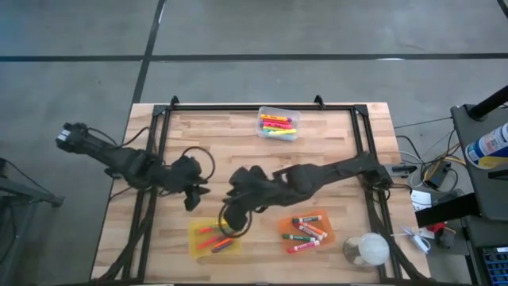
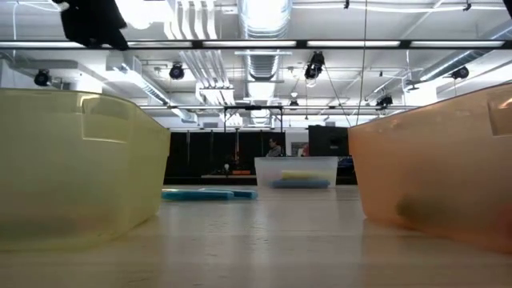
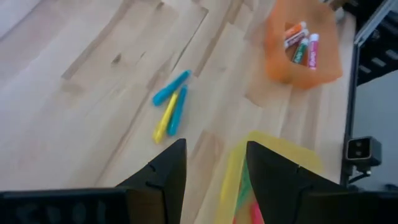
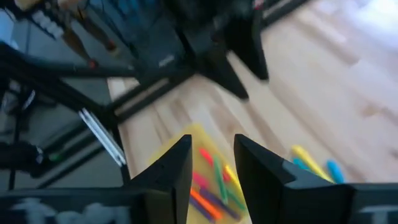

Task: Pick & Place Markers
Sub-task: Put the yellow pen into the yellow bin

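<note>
Three bins are counted on the tabletop (image 1: 159, 127): a clear bin (image 1: 279, 124) near the far edge, a yellow bin (image 1: 214, 237) and an orange bin (image 1: 306, 230) near the front edge. Several neon markers (image 1: 277, 123) are held in the clear bin, roughly five white-barrelled markers (image 1: 306, 231) in the orange one, and a few in the yellow one. Three loose markers (image 3: 170, 106), two blue and one yellow, are seen lying together on the bare wood. The right tool (image 1: 229, 219) is held above the yellow bin, its fingers parted with nothing between them. The left tool (image 1: 193, 197) is partly open and empty, beside the yellow bin's far side.
</note>
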